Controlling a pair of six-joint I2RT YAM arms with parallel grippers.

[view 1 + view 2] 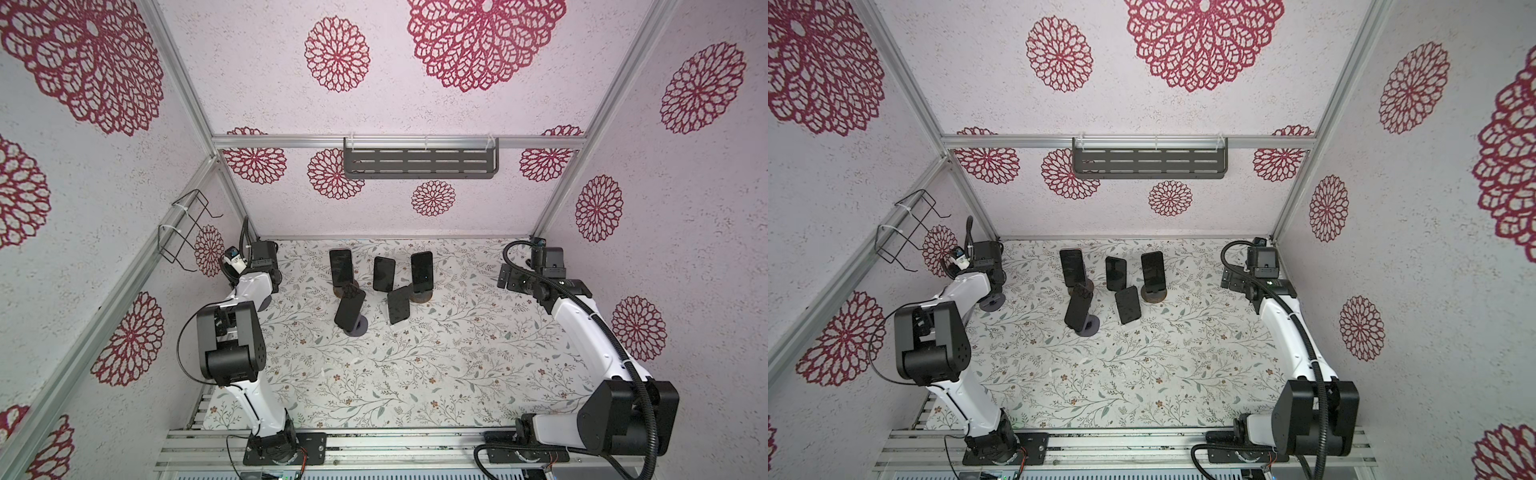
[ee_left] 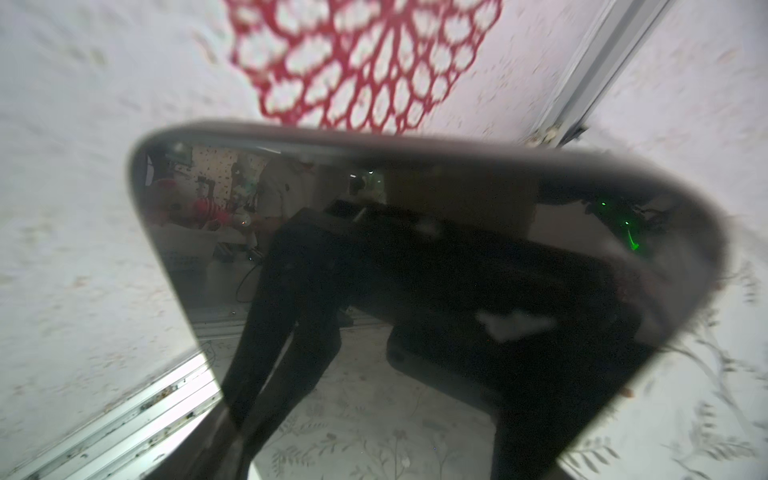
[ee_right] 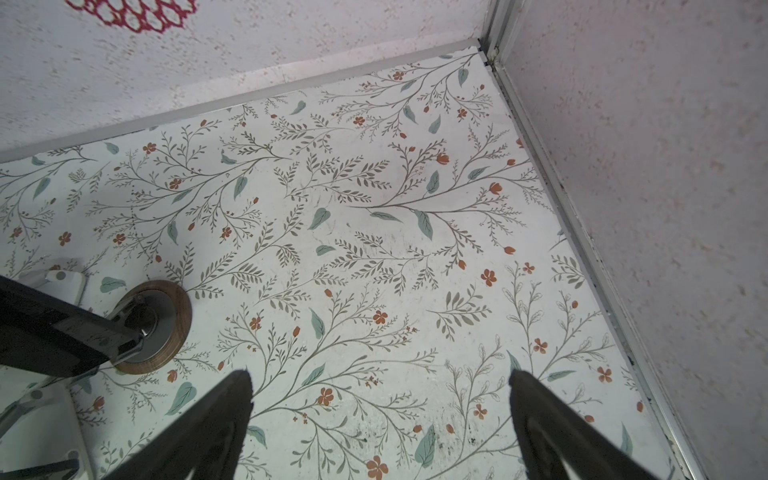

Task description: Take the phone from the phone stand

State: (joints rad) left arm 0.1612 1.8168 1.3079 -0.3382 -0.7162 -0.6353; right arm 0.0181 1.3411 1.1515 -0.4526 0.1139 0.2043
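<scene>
Top views: you have five black slab phones (image 1: 384,274) propped on stands mid-back on the floral-printed tabletop (image 1: 415,374); left claw (image 1: 995,286) low in the far left corner over a dark round stand base (image 1: 992,304); right claw (image 1: 509,278) near the far right corner. Left wrist: glossy black phone (image 2: 415,270) fills your view, close up; the left claw grips it. Right wrist: right claw's fingers (image 3: 232,399) spread apart above the tabletop, wood-rimmed round stand base (image 3: 166,332) nearby.

Desk (image 1: 415,374): white, printed with grey-green leafy sprigs and small rust-red flowers.
Walls (image 1: 478,208) around the desk: pale, speckled, crimson lace rosettes.
Shelf (image 1: 419,164) above the desk: dark grey.
Phones (image 1: 383,274) on the desk: glossy black.
Stand base (image 1: 422,298): wood-brown.
Another stand base (image 1: 358,328): dark grey.
</scene>
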